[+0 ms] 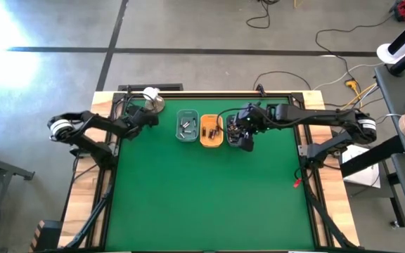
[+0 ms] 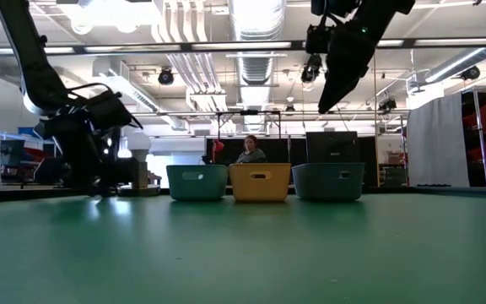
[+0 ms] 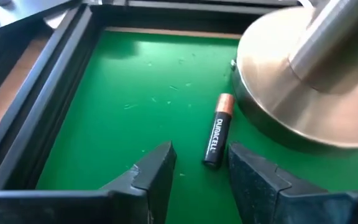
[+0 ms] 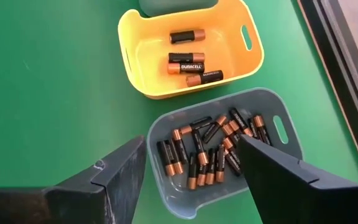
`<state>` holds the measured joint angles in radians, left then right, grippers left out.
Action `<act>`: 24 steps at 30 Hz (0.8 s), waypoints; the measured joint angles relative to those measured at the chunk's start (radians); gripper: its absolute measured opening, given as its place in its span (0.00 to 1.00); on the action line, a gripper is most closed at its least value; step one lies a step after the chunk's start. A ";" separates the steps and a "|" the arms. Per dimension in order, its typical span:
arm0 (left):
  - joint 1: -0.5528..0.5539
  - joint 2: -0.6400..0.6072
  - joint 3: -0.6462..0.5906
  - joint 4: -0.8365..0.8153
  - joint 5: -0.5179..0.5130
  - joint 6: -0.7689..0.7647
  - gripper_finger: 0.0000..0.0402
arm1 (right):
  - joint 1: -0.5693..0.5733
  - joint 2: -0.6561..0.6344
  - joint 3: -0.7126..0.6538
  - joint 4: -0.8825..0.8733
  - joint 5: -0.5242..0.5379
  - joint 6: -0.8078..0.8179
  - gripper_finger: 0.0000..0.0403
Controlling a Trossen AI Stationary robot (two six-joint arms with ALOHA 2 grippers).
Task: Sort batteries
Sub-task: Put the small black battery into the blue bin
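A green table (image 1: 202, 197) is seen from above, with three small trays in a row near its far edge: a teal tray (image 1: 186, 125), a yellow tray (image 1: 211, 131) and a grey tray (image 4: 229, 158) under the right gripper (image 4: 191, 171). The left gripper (image 3: 197, 168) is held low at the table's ten o'clock corner, beside a metal dome (image 3: 303, 87). Its fingers are spread, and one battery (image 3: 217, 129) lies flat between them, untouched. The battery's long axis runs toward twelve o'clock from the claw, almost in line with the fingers, its copper end farthest away and close to the dome's rim. This arm is judged far nearer to it; a squeeze across its width looks possible. The right gripper hangs spread and empty above the grey tray, which holds many batteries (image 4: 207, 152); a few lie in the yellow tray.
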<state>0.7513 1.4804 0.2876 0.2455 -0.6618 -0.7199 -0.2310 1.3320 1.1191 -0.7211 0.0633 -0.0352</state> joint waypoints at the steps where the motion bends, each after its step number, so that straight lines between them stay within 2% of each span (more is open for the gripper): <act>1: 0.000 0.012 -0.003 0.020 -0.007 -0.009 0.32 | 0.000 0.001 0.000 0.001 0.000 -0.002 0.61; 7: -0.019 0.097 0.016 0.051 -0.087 -0.011 0.24 | 0.004 0.006 -0.001 0.001 0.001 0.008 0.58; 14: -0.035 0.146 0.033 0.043 -0.129 0.021 0.05 | 0.052 0.004 -0.001 -0.009 0.000 0.030 0.57; 20: -0.045 0.097 0.029 0.020 -0.061 0.086 0.03 | 0.127 -0.027 0.012 -0.076 0.068 0.052 0.57; 24: -0.096 -0.005 0.027 -0.099 -0.005 0.108 0.03 | 0.179 -0.091 0.013 -0.144 0.131 0.091 0.56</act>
<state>0.6552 1.4749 0.3141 0.1463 -0.6672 -0.6123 -0.0520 1.2414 1.1317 -0.8651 0.1943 0.0554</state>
